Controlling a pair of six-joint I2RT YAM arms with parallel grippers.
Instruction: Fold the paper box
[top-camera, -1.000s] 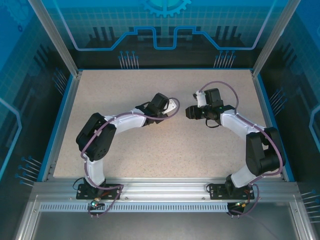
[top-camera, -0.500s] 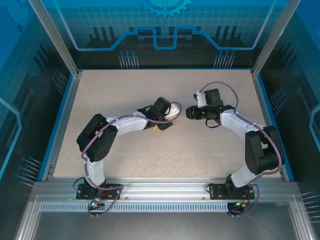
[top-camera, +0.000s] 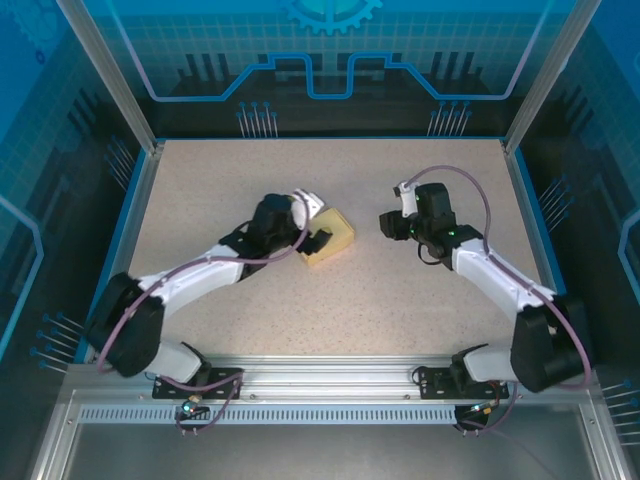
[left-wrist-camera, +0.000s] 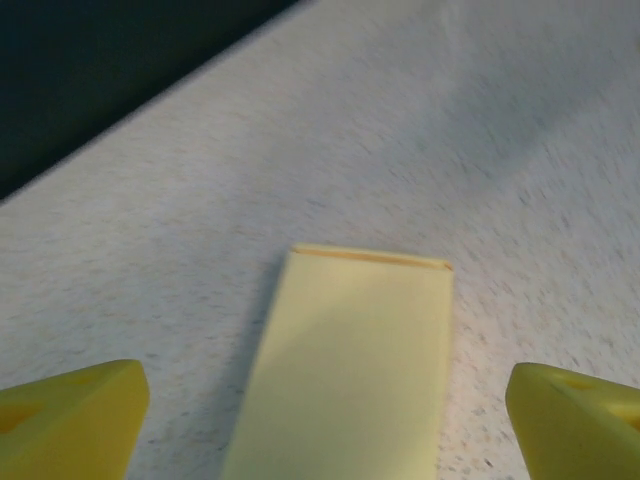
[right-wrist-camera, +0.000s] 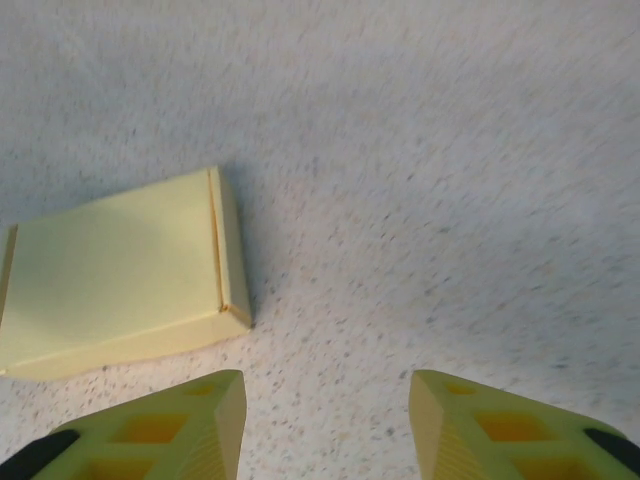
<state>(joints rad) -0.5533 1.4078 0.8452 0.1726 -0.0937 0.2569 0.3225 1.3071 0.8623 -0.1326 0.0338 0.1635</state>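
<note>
The paper box (top-camera: 332, 241) is a small shut pale yellow box lying flat on the speckled table, near its middle. My left gripper (top-camera: 314, 223) stands open just left of the box, one finger at each side of its near end. In the left wrist view the box (left-wrist-camera: 350, 370) lies on the table between and ahead of the wide-spread yellow fingertips (left-wrist-camera: 75, 415), untouched by either. My right gripper (top-camera: 385, 222) is open a little to the right of the box and apart from it. The right wrist view has the box (right-wrist-camera: 120, 270) at the left, and bare table between the gripper's (right-wrist-camera: 328, 400) fingers.
The speckled table (top-camera: 250, 170) has a blue raised rim (top-camera: 120, 250) along its sides and back. Aluminium posts (top-camera: 110, 80) stand at the back corners. A metal rail (top-camera: 320, 375) with both arm bases runs along the near edge.
My left gripper has opened wide and risen, letting go of the box, which now lies uncovered. The right arm has swung its elbow outward; its gripper stays near the same spot.
</note>
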